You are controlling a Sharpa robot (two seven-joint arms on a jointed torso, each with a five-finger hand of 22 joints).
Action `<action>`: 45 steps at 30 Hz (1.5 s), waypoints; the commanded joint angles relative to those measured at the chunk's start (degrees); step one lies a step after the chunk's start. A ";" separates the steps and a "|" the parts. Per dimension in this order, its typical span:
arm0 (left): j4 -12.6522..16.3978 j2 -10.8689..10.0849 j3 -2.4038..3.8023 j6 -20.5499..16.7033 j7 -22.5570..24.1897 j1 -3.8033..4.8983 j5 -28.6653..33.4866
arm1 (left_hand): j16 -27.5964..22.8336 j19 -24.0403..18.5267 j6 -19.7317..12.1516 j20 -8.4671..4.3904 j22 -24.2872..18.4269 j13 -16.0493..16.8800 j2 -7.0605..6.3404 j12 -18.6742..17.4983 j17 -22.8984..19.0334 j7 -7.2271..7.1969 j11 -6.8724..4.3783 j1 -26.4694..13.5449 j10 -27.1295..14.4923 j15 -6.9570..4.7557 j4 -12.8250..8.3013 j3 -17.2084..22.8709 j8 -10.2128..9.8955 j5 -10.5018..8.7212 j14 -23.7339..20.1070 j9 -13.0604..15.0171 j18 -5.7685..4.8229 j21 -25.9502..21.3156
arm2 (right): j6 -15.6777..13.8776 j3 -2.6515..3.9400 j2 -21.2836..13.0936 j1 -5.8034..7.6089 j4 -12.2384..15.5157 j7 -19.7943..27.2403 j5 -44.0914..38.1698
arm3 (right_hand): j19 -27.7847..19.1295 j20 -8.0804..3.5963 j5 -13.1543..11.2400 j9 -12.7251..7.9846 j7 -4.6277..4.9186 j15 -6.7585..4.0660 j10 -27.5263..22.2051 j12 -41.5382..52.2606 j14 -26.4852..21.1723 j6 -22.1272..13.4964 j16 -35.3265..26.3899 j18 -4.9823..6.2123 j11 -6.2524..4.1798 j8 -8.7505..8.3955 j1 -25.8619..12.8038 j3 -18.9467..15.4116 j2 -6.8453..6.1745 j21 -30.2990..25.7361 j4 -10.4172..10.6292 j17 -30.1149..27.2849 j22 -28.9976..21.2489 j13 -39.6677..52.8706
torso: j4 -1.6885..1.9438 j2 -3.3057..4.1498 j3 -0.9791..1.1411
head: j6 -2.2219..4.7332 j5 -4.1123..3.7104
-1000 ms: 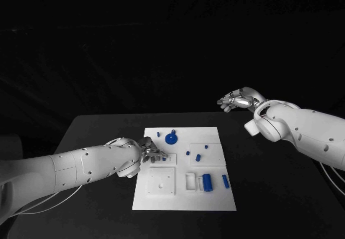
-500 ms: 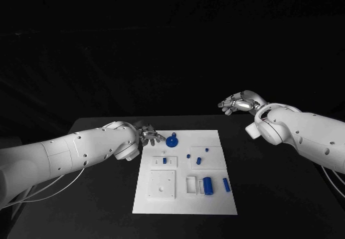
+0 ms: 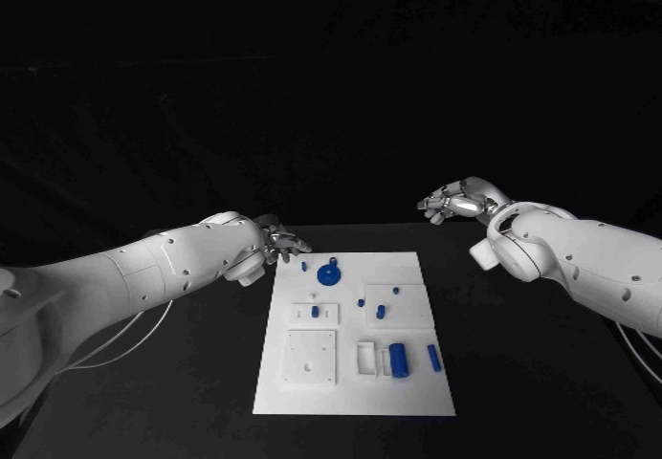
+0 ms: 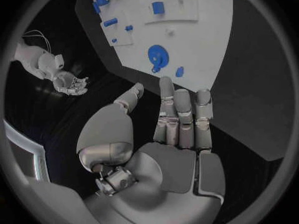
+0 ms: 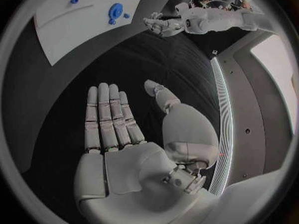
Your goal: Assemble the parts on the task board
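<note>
Both hands are empty, fingers apart: left hand [image 3: 281,244] beside the white plastic task board's [image 3: 414,382] far-left corner; right hand [image 3: 452,201] well away; the small round blue plastic part [image 3: 328,273] near the far edge looks light, stiff; probably best pinched by its rim.

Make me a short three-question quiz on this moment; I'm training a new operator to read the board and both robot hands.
1. True or false: the left robot hand holds a blue part.
2. Which blue piece lies nearest the board's far edge? A) the round disc B) the fat cylinder C) the slim bar
3. Fill in: the right robot hand hangs off the task board, beyond its far ____ corner.

Key: 1 false, its fingers are open and empty; 2 A; 3 right.
</note>
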 commanded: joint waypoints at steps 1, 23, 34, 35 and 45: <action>-2.70 1.50 0.07 6.39 -0.24 0.24 -0.33 | -0.30 0.05 0.07 -7.14 0.00 -0.06 -0.05 -0.38 -0.11 -0.04 0.32 -1.02 0.12 0.17 0.97 -0.14 -0.16 -0.36 0.09 -0.13 0.19 -0.43 | 0.55 0.03 -0.02 0.00 0.26 0.53 -0.36 | -0.40 0.19 0.35 -0.08 0.01 0.11 0.35 0.22 -0.39 -0.18 -0.14 0.26 -0.08 0.37 0.55 -0.08 0.08 -0.37 0.24 -0.08 0.08 -0.10 | 0.04 0.08 0.04 | 0.07 0.02; -14.15 8.01 0.01 11.63 -0.16 -0.28 -1.65 | 0.02 -0.48 0.32 -7.04 0.40 0.11 0.03 -0.25 -0.04 -0.10 0.29 -3.00 -0.25 0.17 3.54 -1.11 0.19 -0.73 -0.42 -0.05 0.39 -0.65 | 0.36 0.08 -0.13 0.01 1.37 0.52 -0.46 | -0.41 0.22 0.41 -0.12 0.01 0.12 0.36 0.26 -0.40 -0.18 -0.12 0.28 -0.08 0.38 0.58 -0.07 0.05 -0.38 0.22 -0.12 0.13 -0.23 | -0.49 0.54 -0.12 | 0.05 0.23; -17.51 9.34 0.01 12.52 0.35 -0.88 -1.65 | 0.17 -0.57 0.16 -7.05 0.55 0.21 0.67 -0.14 0.00 -0.10 0.27 -2.49 -0.33 0.15 3.23 -1.39 0.22 -0.70 -0.52 -0.03 0.42 -0.63 | 0.18 0.29 -0.41 0.24 1.95 0.49 -0.61 | -0.41 0.23 0.43 -0.14 0.01 0.13 0.37 0.29 -0.40 -0.17 -0.10 0.29 -0.08 0.39 0.61 -0.07 0.03 -0.39 0.21 -0.14 0.16 -0.30 | -0.68 0.86 -0.18 | 0.05 0.31; -17.85 9.50 0.00 12.69 0.35 -0.88 -1.65 | 0.17 -0.57 0.14 -7.05 0.56 0.21 0.70 -0.14 0.00 -0.10 0.28 -2.47 -0.34 0.15 3.21 -1.40 0.21 -0.70 -0.53 -0.03 0.42 -0.63 | 0.17 0.30 -0.43 0.28 1.96 0.48 -0.62 | -0.41 0.23 0.43 -0.14 0.01 0.13 0.37 0.29 -0.40 -0.17 -0.10 0.29 -0.08 0.39 0.61 -0.07 0.03 -0.39 0.21 -0.14 0.16 -0.31 | -0.69 0.90 -0.19 | 0.07 0.31; -19.91 10.44 0.01 13.36 0.70 -1.25 -1.71 | 0.22 -0.71 0.01 -7.00 0.65 0.27 1.40 -0.08 -0.01 -0.07 0.31 -2.02 -0.46 0.18 2.78 -1.76 0.23 -0.68 -0.66 -0.03 0.41 -0.69 | 0.05 0.46 -0.46 0.66 2.45 0.47 -0.64 | -0.41 0.24 0.44 -0.15 0.01 0.13 0.38 0.32 -0.40 -0.17 -0.09 0.31 -0.08 0.40 0.63 -0.07 0.01 -0.39 0.20 -0.16 0.18 -0.36 | -1.04 1.69 -0.30 | 0.50 0.52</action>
